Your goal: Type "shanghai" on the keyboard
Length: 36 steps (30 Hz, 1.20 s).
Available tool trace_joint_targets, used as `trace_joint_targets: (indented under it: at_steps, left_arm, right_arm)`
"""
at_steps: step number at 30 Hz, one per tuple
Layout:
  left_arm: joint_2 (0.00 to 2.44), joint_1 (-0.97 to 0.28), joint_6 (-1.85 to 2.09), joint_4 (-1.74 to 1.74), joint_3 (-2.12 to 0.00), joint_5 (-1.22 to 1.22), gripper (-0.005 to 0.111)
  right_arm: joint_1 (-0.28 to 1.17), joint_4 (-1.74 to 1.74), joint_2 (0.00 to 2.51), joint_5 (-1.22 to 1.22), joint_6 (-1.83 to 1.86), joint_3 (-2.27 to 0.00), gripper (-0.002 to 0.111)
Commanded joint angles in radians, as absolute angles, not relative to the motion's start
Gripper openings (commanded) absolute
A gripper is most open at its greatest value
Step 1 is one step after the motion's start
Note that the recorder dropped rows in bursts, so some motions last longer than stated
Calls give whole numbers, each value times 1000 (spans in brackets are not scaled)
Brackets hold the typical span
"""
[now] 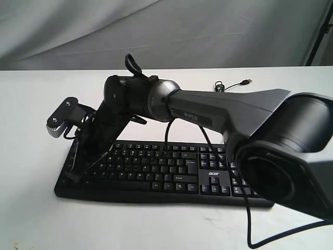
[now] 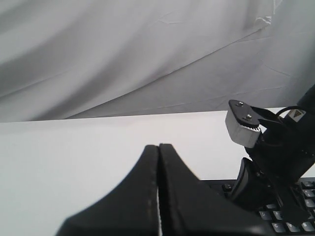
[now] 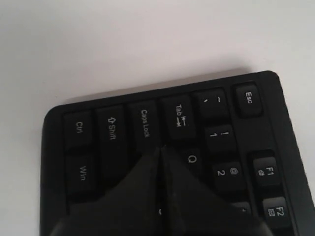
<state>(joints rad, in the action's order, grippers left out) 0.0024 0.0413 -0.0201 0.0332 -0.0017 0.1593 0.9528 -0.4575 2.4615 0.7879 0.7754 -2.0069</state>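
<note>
The black keyboard point(image 1: 171, 172) lies across the white table, acer logo to the right of the letter keys. My right gripper point(image 1: 75, 176) reaches across to the keyboard's left end. It is shut and its tips point down onto the keys. In the right wrist view the right gripper point(image 3: 161, 147) has its closed tips where Caps Lock point(image 3: 145, 123), Tab and Q point(image 3: 192, 160) meet, hiding the keys beneath. The left gripper point(image 2: 159, 146) is shut and empty over bare table. A corner of the keyboard point(image 2: 300, 216) shows beside it. The exterior view does not show this gripper.
The keyboard's thin cable ends in a loose USB plug point(image 1: 244, 82) on the table behind it. A black arm cable point(image 1: 248, 219) hangs over the keyboard's right end. The right arm's wrist camera point(image 2: 241, 125) sits near the right gripper. A grey cloth point(image 1: 156, 31) hangs behind.
</note>
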Motion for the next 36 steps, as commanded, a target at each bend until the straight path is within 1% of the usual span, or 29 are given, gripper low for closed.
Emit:
trace_joint_targets:
  at_steps: [1, 20, 24, 28, 32, 36]
  left_arm:
    - [0, 35, -23, 31, 0, 154, 0]
    - [0, 35, -23, 31, 0, 154, 0]
    - [0, 35, -23, 31, 0, 154, 0]
    - [0, 35, -23, 31, 0, 154, 0]
    - [0, 35, -23, 31, 0, 154, 0]
    - [0, 35, -23, 31, 0, 154, 0]
  right_arm:
    - [958, -454, 2461, 798, 772, -2014, 0]
    - [958, -454, 2469, 815, 770, -2014, 0]
    - [958, -399, 2413, 824, 755, -2014, 0]
    - [956, -275, 2334, 903, 673, -2012, 0]
    - [947, -202, 2247, 916, 619, -1919, 0]
    - [919, -231, 2150, 794, 607, -1705, 0]
